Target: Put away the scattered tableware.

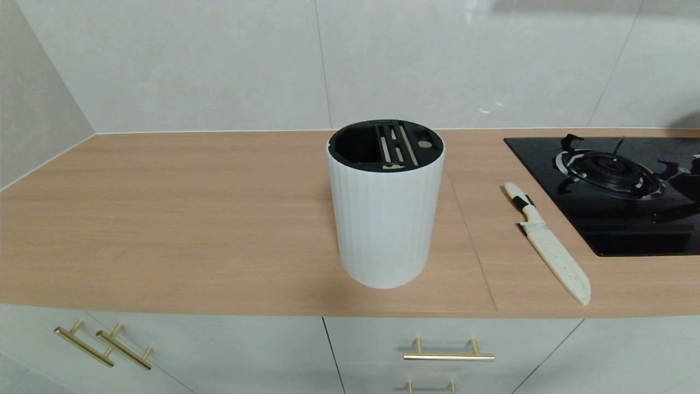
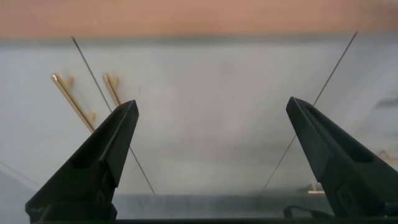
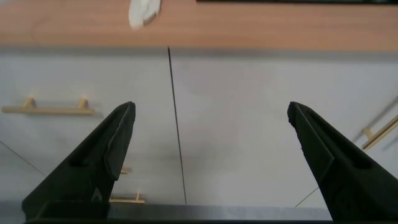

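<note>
A white ribbed cylindrical holder (image 1: 385, 213) with a black slotted top stands upright in the middle of the wooden countertop (image 1: 164, 219). To its right lies a cream-white knife (image 1: 547, 242) with a black band on its handle, blade tip toward the counter's front edge; that tip (image 3: 144, 12) shows on the counter edge in the right wrist view. My left gripper (image 2: 211, 112) is open below counter height, facing the cabinet fronts. My right gripper (image 3: 211, 115) is open too, low in front of the cabinets under the knife.
A black gas hob (image 1: 612, 180) with a burner sits at the right end of the counter. White cabinet doors and drawers with gold bar handles (image 1: 448, 357) run under the counter. A tiled wall backs it.
</note>
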Controlling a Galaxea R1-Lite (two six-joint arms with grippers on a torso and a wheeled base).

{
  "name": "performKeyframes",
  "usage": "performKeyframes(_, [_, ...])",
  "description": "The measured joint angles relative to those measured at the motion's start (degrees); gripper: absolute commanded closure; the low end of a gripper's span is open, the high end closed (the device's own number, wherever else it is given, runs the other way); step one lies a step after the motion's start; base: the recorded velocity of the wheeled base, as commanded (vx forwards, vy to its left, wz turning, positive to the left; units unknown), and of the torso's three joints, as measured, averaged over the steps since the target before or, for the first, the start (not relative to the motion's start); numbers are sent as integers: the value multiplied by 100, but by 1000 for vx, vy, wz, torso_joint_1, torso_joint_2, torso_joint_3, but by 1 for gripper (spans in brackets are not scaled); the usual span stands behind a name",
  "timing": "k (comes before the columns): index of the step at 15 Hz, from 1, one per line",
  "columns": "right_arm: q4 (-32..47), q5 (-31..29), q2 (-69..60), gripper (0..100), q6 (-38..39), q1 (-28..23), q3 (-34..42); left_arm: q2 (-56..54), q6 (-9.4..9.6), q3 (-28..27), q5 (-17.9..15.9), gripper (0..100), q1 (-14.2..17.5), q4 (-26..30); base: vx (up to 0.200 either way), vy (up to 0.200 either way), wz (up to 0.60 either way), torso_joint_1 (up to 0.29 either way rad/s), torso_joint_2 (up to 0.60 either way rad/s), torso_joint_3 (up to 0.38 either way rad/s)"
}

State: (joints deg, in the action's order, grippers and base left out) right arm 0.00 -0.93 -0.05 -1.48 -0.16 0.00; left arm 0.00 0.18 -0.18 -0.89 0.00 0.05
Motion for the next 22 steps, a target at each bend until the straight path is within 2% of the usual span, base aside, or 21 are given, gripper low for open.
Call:
performKeyframes(15, [0, 0, 0, 0, 0, 0, 0, 0, 0, 0, 0, 0, 0, 5, 0, 0, 0, 258, -542, -289])
performKeyframes(22, [0, -2, 0, 0, 0, 2, 0, 0, 0, 0, 0, 0, 0, 5, 0, 0, 0, 34, -70, -36])
